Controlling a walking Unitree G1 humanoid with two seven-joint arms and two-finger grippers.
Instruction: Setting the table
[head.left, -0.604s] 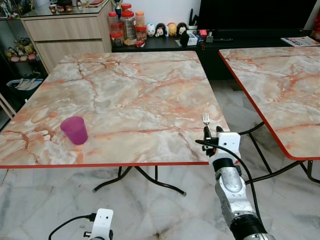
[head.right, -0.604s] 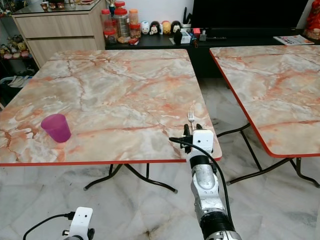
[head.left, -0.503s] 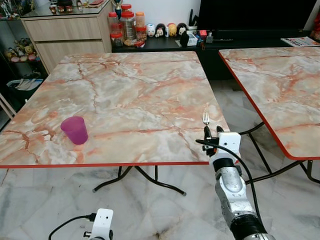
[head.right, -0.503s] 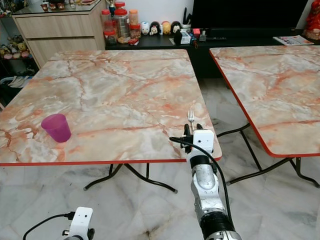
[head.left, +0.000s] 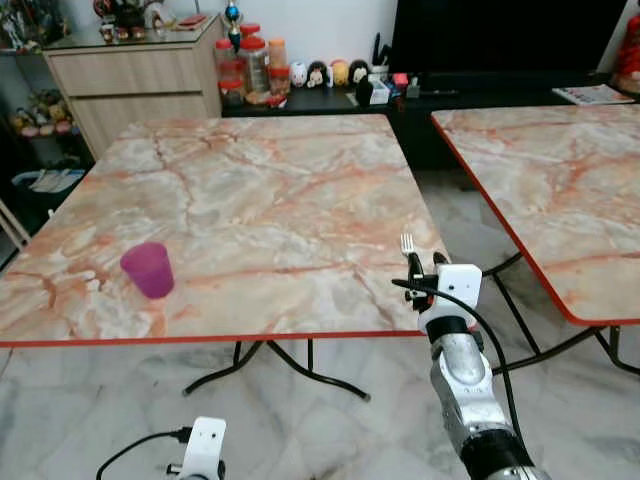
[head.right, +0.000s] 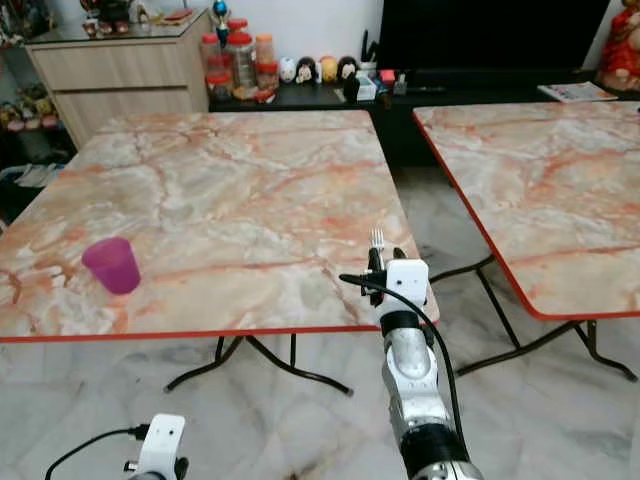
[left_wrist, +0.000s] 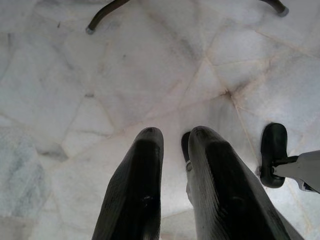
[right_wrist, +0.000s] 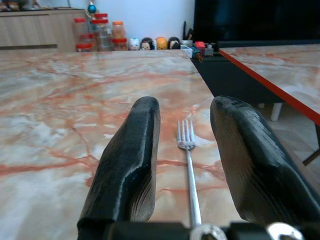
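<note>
1. Fork (right_wrist: 188, 165): silver, four-tined, lying on the table below the two black fingers (right_wrist: 127, 165) of the right gripper (head.left: 420, 270), tines pointing away from the wrist toward the far side of the table. In the right wrist view the fingers stand apart on either side of the handle with a gap to each; the handle runs back toward the base of the gripper. The fork rests on the tabletop.
2. Right gripper: at the near right corner of the marble-patterned table (head.left: 270, 190), just inside the red-trimmed near edge, on a silver arm rising from below.
3. Purple cup (head.left: 148, 270): plastic, upright, near the near left corner of the same table, well apart from the fork.
4. Left gripper (left_wrist: 172, 145): hanging low beside the robot, pointing at the pale marble floor (left_wrist: 125, 75); its two fingers are nearly together with a narrow gap, nothing between them.
5. Second table (head.left: 560, 170): same marble pattern and red trim, standing to the right.
6. Background: wooden sideboard (head.left: 140, 85) beyond the far left corner; jars with red and orange lids (head.left: 250, 65) and small figurines (head.left: 330, 72) on a low dark unit behind the table.
</note>
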